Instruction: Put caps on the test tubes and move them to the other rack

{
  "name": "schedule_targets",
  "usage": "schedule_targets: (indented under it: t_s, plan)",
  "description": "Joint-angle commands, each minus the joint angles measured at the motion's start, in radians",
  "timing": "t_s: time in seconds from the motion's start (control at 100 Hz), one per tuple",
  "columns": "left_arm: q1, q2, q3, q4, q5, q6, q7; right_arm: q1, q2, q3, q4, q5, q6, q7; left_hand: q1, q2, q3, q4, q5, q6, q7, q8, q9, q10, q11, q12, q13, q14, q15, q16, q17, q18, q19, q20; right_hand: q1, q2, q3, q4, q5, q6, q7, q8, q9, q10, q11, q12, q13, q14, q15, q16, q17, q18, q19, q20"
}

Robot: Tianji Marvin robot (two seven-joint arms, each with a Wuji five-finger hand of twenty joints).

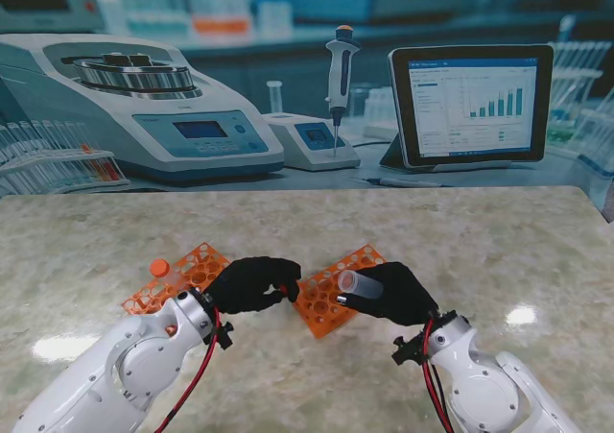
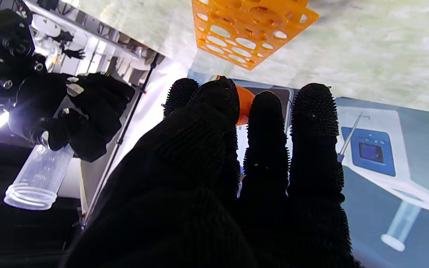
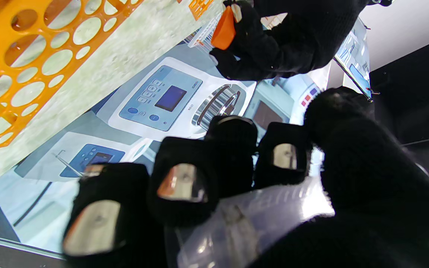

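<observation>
My right hand (image 1: 395, 295) is shut on a clear open test tube (image 1: 359, 283), held level with its mouth toward my left hand; the tube (image 2: 37, 178) also shows in the left wrist view, and the tube (image 3: 244, 223) in the right wrist view. My left hand (image 1: 251, 283) pinches a small orange cap (image 2: 243, 104) at its fingertips, a short gap from the tube's mouth; the cap (image 3: 223, 30) shows in the right wrist view. Both hands hover over two orange racks: one rack (image 1: 180, 277) by the left hand, the other rack (image 1: 331, 294) between the hands.
An orange-capped tube stands in the left rack. Beyond the marbled table's (image 1: 480, 251) far edge is a printed lab backdrop with a centrifuge (image 1: 144, 107), pipette and tablet.
</observation>
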Motion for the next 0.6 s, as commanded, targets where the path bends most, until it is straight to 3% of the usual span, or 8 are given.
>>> schedule_targets:
  t_s: [0.0, 0.36, 0.59]
  plan:
    - [-0.004, -0.005, -0.004, -0.014, -0.011, -0.007, 0.005, -0.004, -0.001, -0.004, 0.002, 0.002, 0.006, 0.005, 0.097, 0.014, 0.077, 0.013, 0.02, 0.043, -0.009, -0.001, 0.024, 0.022, 0.063, 0.047, -0.001, -0.023, -0.018, 0.017, -0.002, 0.014, -0.015, -0.013, 0.027, 0.031, 0.011, 0.013, 0.04, -0.078, 0.049, 0.058, 0.033, 0.021, 0.007, 0.001, 0.005, -0.024, 0.077, 0.031, 0.024, -0.017, 0.126, 0.002]
    - [-0.016, -0.015, -0.001, -0.027, -0.029, -0.025, 0.039, 0.003, 0.001, -0.006, 0.006, -0.001, 0.01, 0.012, 0.098, 0.015, 0.082, 0.012, 0.019, 0.046, -0.01, 0.002, 0.021, 0.024, 0.065, 0.049, -0.004, -0.024, -0.019, 0.027, -0.006, 0.018, -0.019, -0.008, 0.026, 0.028, 0.022, 0.013, 0.039, -0.073, 0.05, 0.059, 0.026, 0.02, 0.006, 0.003, 0.005, -0.03, 0.074, 0.031, 0.024, -0.028, 0.122, 0.003]
    - [-0.024, -0.026, 0.006, -0.036, -0.088, -0.029, 0.051, 0.006, 0.001, -0.009, 0.009, 0.002, 0.013, 0.015, 0.098, 0.015, 0.083, 0.012, 0.019, 0.046, -0.007, 0.004, 0.021, 0.025, 0.065, 0.052, -0.004, -0.022, -0.02, 0.03, -0.006, 0.018, -0.02, -0.006, 0.026, 0.026, 0.024, 0.013, 0.039, -0.072, 0.051, 0.059, 0.027, 0.015, 0.006, 0.003, 0.005, -0.031, 0.074, 0.031, 0.024, -0.028, 0.122, 0.003]
